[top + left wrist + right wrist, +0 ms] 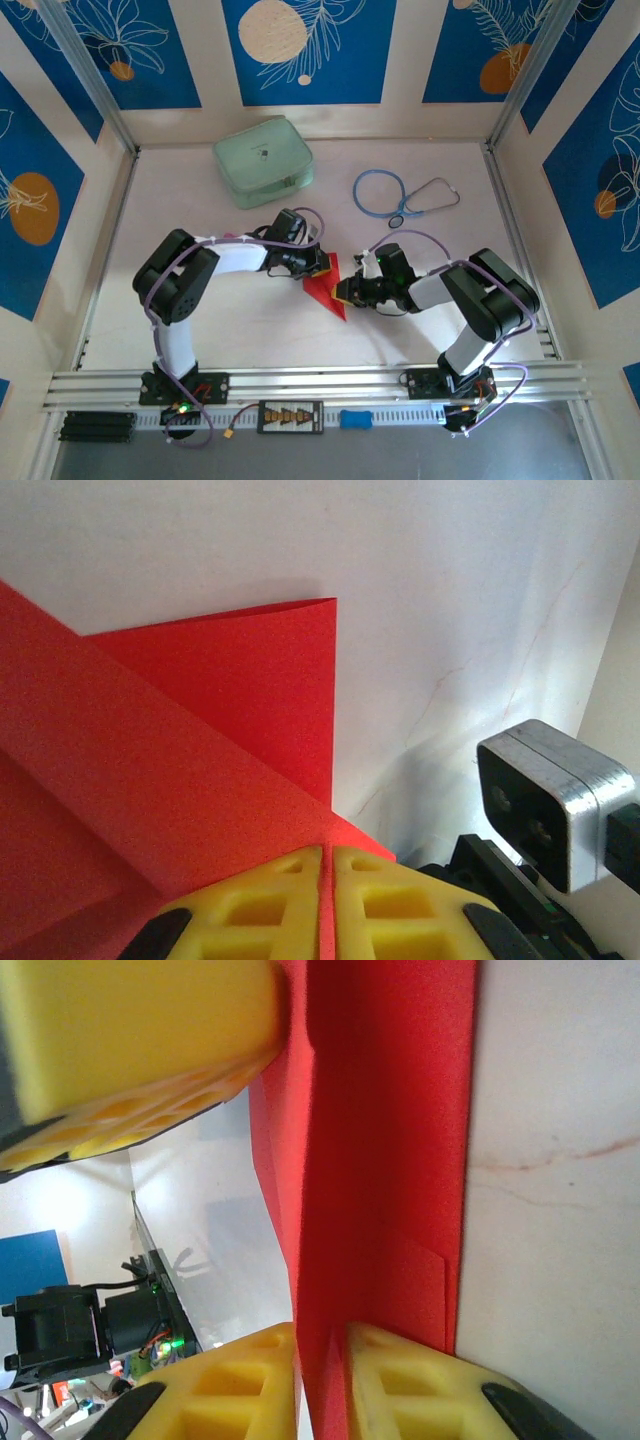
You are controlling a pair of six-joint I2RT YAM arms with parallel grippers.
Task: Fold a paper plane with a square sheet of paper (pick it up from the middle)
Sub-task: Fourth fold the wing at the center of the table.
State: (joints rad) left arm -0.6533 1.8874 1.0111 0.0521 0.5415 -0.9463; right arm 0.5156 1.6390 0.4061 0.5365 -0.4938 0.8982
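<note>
paper: red paper (327, 287) sits mid-desk (250, 335), slightly toward the near edge | left jaws: clenched on a folded edge | right jaws: straddling another edge, can't tell if gripping | progress: several folds in, a pointed wedge; narrowing folds likely remain

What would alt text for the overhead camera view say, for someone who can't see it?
The robot's left gripper and right gripper meet at a folded red paper in the middle. Behind them lie a pale green case and a blue stethoscope.
</note>
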